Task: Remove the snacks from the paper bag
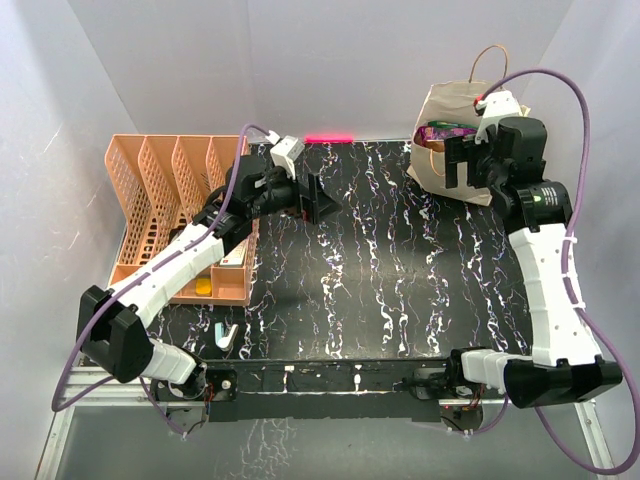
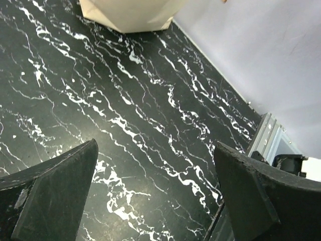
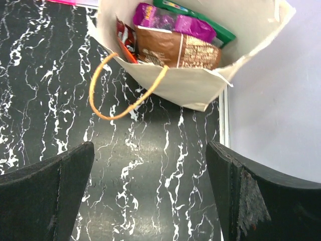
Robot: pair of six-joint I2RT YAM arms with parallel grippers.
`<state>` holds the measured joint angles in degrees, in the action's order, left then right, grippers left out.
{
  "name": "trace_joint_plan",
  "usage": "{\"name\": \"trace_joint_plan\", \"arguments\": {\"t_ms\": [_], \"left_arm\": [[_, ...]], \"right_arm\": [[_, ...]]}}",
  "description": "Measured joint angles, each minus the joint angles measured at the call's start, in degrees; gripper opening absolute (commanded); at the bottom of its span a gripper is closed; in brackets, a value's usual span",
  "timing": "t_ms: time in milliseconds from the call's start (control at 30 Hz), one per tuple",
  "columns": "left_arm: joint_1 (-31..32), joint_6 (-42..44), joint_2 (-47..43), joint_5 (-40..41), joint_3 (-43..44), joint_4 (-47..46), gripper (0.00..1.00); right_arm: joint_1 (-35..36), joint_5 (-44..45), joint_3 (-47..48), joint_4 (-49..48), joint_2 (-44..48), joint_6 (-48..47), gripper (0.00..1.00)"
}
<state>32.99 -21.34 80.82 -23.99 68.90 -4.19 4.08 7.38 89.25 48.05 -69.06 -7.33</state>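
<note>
The cream paper bag (image 1: 437,168) stands at the table's back right corner; in the right wrist view (image 3: 190,85) its mouth faces me. Inside it lie a purple packet (image 3: 170,21), a brown packet (image 3: 175,50), a green one (image 3: 200,20) and a red-orange one (image 3: 125,40). An orange cord handle (image 3: 108,95) hangs out in front. My right gripper (image 1: 466,163) (image 3: 150,196) is open and empty, just in front of the bag. My left gripper (image 1: 318,200) (image 2: 155,196) is open and empty over the middle back of the table; the bag's base (image 2: 130,12) shows far off.
A peach lattice file rack (image 1: 170,215) stands at the left with small items in its front. A small white and teal piece (image 1: 226,335) lies near the front left. A pink strip (image 1: 330,138) lies at the back edge. White walls close the sides.
</note>
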Motion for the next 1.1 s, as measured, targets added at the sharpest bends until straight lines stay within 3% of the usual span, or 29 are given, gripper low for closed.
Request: {"name": "trace_joint_plan", "arguments": {"t_ms": [133,367,700,933,1000,1100], "left_arm": [[0.0,0.8,0.0,0.0,-2.7,0.0,0.98],[0.1,0.2,0.0,-1.6,-3.6,-1.9,0.98],[0.1,-0.4,0.8,-2.1,-6.2,-3.6,0.98],[0.1,-0.4,2.7,-1.7,-6.2,-3.4,0.98],[0.1,-0.4,2.9,-1.5,-6.2,-3.4,0.98],[0.1,-0.4,3.0,-1.0,-6.2,-3.2,0.98]], "right_arm": [[0.7,-5.1,2.1,-0.7,-2.6,-5.2,0.97],[4.4,-10.4,3.9,-0.6,-8.4,-9.7,0.86],[8.2,0.2,1.2,-3.4,-13.7,-12.4,0.82],[8.5,3.4,-1.0,-7.6,-14.0,-13.5,0.62],[8.5,3.6,-1.0,-8.2,-14.2,-13.6,0.51],[8.6,4.5,-1.0,-8.4,-15.3,-13.7,0.41]]}}
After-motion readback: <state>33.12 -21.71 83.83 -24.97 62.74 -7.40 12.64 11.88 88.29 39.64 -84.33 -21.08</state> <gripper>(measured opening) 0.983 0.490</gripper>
